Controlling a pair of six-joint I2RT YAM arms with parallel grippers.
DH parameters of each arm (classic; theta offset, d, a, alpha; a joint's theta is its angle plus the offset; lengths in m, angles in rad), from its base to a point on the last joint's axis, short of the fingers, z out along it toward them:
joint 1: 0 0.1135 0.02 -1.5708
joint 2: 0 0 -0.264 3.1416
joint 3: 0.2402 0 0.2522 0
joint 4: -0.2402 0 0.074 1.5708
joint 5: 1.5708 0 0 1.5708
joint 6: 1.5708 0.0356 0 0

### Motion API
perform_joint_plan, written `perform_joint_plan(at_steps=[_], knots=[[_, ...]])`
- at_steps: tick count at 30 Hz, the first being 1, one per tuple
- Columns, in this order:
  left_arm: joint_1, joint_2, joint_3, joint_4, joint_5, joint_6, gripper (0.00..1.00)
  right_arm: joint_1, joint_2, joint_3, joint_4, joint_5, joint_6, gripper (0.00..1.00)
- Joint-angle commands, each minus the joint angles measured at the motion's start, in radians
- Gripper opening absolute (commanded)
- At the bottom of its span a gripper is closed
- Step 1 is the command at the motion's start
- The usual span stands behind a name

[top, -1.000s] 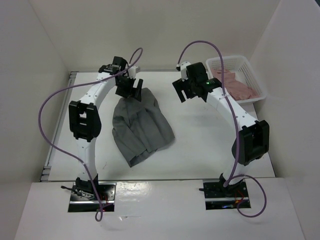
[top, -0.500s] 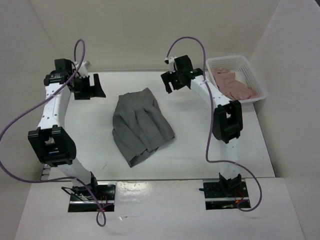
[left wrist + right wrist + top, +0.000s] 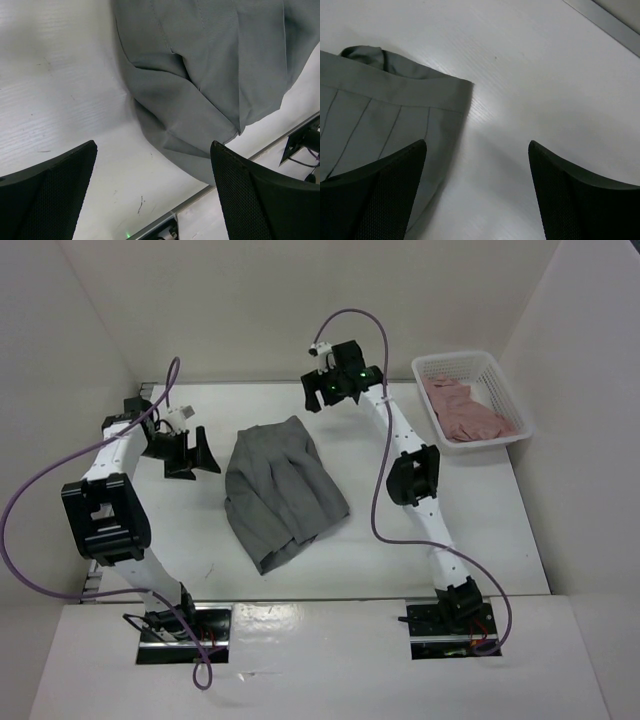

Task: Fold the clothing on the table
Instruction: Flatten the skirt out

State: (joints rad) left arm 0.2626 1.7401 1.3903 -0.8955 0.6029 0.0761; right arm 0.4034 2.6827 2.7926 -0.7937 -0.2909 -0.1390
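My left claw wide open and empty, just left of the dark grey skirt, my right claw open, holding nothing, by its far corner, skirt lying rumpled mid-bench

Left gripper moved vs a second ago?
Yes. The left gripper has swung left, off the far end of the skirt, to bare table beside it.

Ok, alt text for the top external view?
A dark grey skirt lies rumpled on the table, untouched. The left claw is open to its left, the right claw open near its far edge; a white basket of pink clothing sits at far right.
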Motion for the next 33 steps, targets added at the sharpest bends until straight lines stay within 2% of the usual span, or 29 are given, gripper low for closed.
perform_joint_plan(at_steps=[1, 9, 20, 21, 24, 25, 29, 33], knots=[[0.009, 0.007, -0.013, 0.036, 0.069, 0.045, 1.0, 0.046, 0.046, 0.152, -0.122, -0.069, -0.001, 0.87], [0.009, 0.016, -0.024, 0.046, 0.069, 0.045, 1.0, 0.087, 0.181, 0.235, -0.179, -0.168, 0.009, 0.86], [0.009, 0.026, -0.033, 0.046, 0.069, 0.045, 1.0, 0.127, 0.299, 0.275, -0.19, -0.145, -0.001, 0.83], [0.009, 0.026, -0.033, 0.046, 0.069, 0.045, 1.0, 0.136, 0.299, 0.275, -0.19, -0.145, -0.011, 0.8], [0.009, 0.026, -0.033, 0.046, 0.069, 0.045, 1.0, 0.137, 0.309, 0.275, -0.181, -0.136, -0.02, 0.58], [0.009, 0.026, -0.033, 0.046, 0.069, 0.045, 1.0, 0.137, 0.309, 0.275, -0.18, -0.126, -0.02, 0.41], [0.009, 0.026, -0.033, 0.046, 0.069, 0.045, 1.0, 0.137, 0.269, 0.275, -0.18, -0.1, -0.02, 0.07], [0.009, 0.026, -0.033, 0.046, 0.069, 0.045, 1.0, 0.137, 0.165, 0.275, -0.18, -0.08, -0.02, 0.0]])
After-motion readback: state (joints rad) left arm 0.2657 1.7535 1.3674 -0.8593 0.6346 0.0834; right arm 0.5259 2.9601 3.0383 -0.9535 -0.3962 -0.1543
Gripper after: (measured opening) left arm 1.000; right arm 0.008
